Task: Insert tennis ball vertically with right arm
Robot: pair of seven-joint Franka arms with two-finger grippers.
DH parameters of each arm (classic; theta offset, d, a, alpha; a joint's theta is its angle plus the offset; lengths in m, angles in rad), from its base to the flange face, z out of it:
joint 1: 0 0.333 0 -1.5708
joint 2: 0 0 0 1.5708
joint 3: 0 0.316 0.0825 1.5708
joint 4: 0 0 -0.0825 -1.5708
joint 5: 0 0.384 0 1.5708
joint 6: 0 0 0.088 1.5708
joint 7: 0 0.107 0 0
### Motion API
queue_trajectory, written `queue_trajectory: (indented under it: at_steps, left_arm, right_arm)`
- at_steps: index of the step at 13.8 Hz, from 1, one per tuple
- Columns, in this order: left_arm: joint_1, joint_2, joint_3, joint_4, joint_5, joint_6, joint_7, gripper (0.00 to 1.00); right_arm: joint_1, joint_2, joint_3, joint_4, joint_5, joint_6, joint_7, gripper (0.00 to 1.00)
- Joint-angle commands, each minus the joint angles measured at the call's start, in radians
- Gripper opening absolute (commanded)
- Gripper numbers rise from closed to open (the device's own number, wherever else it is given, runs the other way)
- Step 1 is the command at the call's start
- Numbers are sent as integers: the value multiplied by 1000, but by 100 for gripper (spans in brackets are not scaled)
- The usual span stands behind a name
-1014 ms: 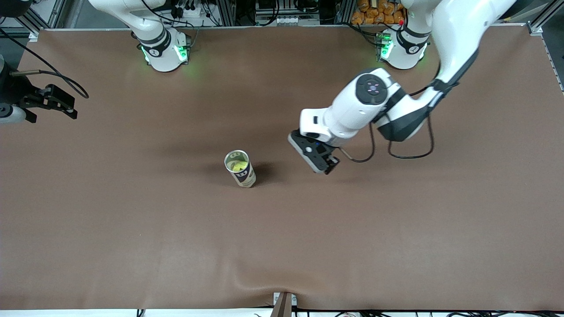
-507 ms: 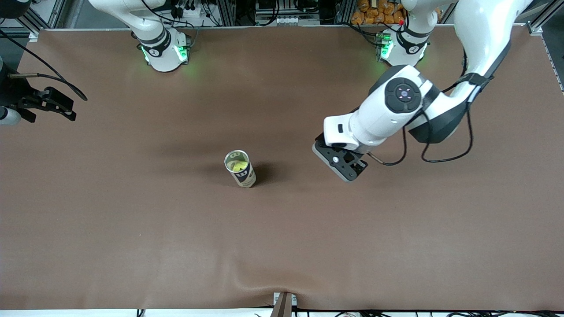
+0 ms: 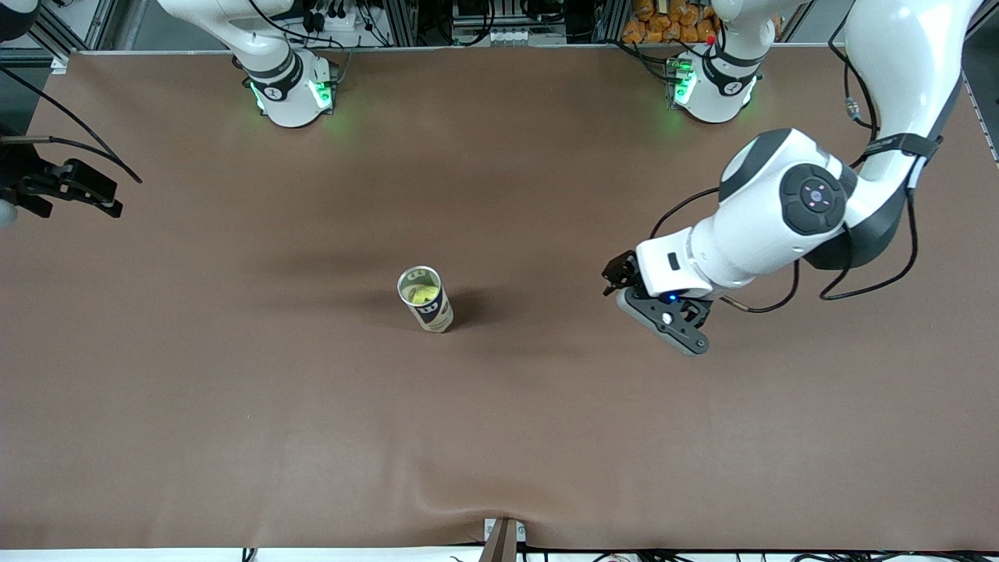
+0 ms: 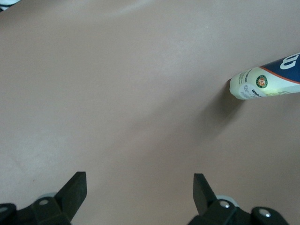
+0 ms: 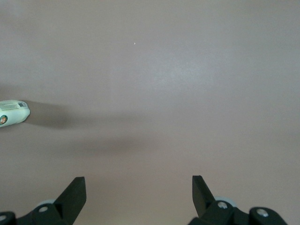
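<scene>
A tennis-ball can (image 3: 431, 308) stands upright in the middle of the brown table with its top open. Inside it sits a yellow tennis ball (image 3: 422, 294). My left gripper (image 3: 616, 275) hangs over bare table between the can and the left arm's end, open and empty. The left wrist view has its fingers wide apart (image 4: 140, 187), with the can (image 4: 267, 80) at the frame's edge. My right gripper (image 3: 105, 199) is over the table at the right arm's end, open and empty (image 5: 139, 187). Only the can's base (image 5: 14, 112) shows in the right wrist view.
The brown mat (image 3: 499, 437) covers the whole table and has a slight wrinkle near its front edge. A small bracket (image 3: 503, 538) sticks up at the middle of that edge. Both arm bases (image 3: 293, 90) stand along the edge farthest from the front camera.
My left arm has swung away from the can toward the left arm's end of the table. My right gripper has drifted slightly farther out toward the table's edge. The can has not moved.
</scene>
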Motion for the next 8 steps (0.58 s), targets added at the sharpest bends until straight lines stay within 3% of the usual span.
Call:
queue_trajectory:
  at_steps: [1,8]
  left_arm:
    - [-8,-10,-2,33,-26,-67,-55,100]
    - [1,-38,-2,92,-30,-220,-159,100]
  right_arm:
    - [-27,1,14,3,11,4,17,100]
    - [-47,1,14,3,39,22,205,100]
